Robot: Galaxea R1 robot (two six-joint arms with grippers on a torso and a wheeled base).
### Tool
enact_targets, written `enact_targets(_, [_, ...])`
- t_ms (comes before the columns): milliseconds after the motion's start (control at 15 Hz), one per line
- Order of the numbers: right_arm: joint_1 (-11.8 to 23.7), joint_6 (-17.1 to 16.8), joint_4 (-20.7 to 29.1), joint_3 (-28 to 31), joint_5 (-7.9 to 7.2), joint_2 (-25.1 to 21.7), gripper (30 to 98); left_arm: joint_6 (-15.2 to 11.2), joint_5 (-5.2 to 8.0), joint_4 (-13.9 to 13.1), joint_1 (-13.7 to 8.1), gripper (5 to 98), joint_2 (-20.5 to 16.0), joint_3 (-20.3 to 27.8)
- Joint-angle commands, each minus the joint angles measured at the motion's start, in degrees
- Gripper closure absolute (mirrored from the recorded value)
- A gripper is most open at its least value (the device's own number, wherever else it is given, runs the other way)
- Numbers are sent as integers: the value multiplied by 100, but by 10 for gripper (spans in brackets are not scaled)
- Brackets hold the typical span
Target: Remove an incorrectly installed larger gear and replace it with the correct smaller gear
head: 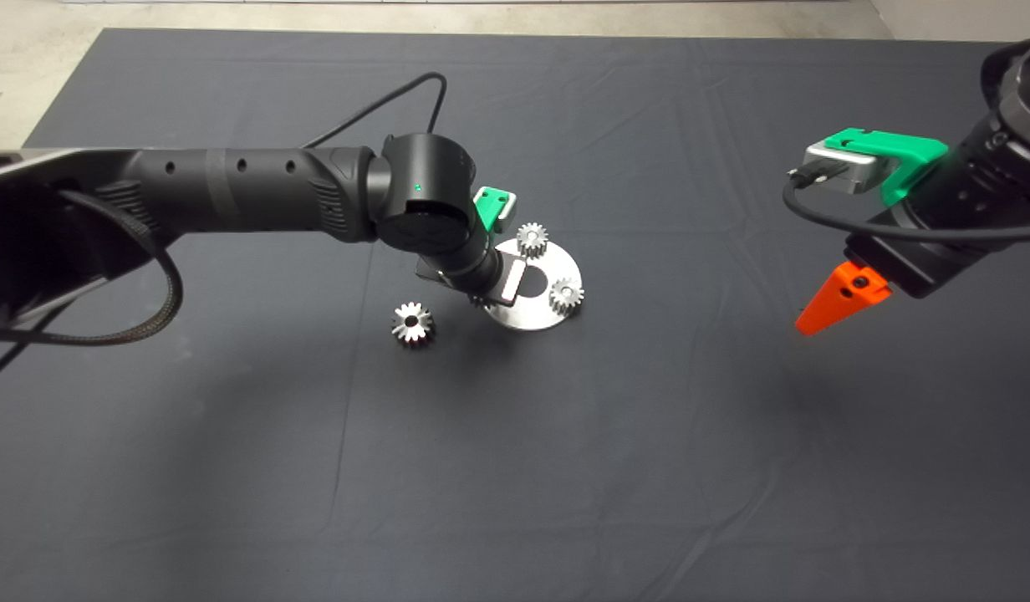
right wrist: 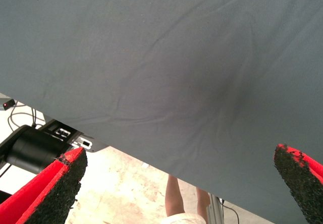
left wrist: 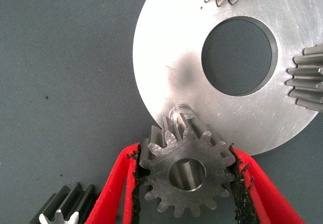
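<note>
My left gripper [left wrist: 185,153] is shut on the smaller gear [left wrist: 187,176], a grey fine-toothed steel gear. It holds the gear tilted at the edge of the round silver plate [left wrist: 166,42], right by a short bare peg [left wrist: 181,112]. In the head view the left gripper [head: 481,297] is mostly hidden under its wrist at the plate's [head: 527,316] near-left edge. The larger gear [head: 412,323], shiny with star-like teeth, lies on the mat left of the plate, and its edge shows in the left wrist view [left wrist: 65,206]. My right gripper [head: 841,298] hangs open and empty at the right.
Two more small gears [head: 532,240] [head: 566,295] stand on the plate around its big centre hole [left wrist: 238,56]. The dark mat [head: 565,468] has shallow wrinkles. In the right wrist view a person's legs [right wrist: 174,199] and equipment show beyond the mat's edge.
</note>
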Motion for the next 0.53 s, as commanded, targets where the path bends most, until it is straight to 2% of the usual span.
enact_targets(0, [150, 22, 197, 16, -652, -11, 308, 39, 2, 24, -45, 682, 50, -38])
enact_targets(467, [150, 22, 197, 16, -652, -4, 308, 47, -25, 32, -43, 682, 68, -248])
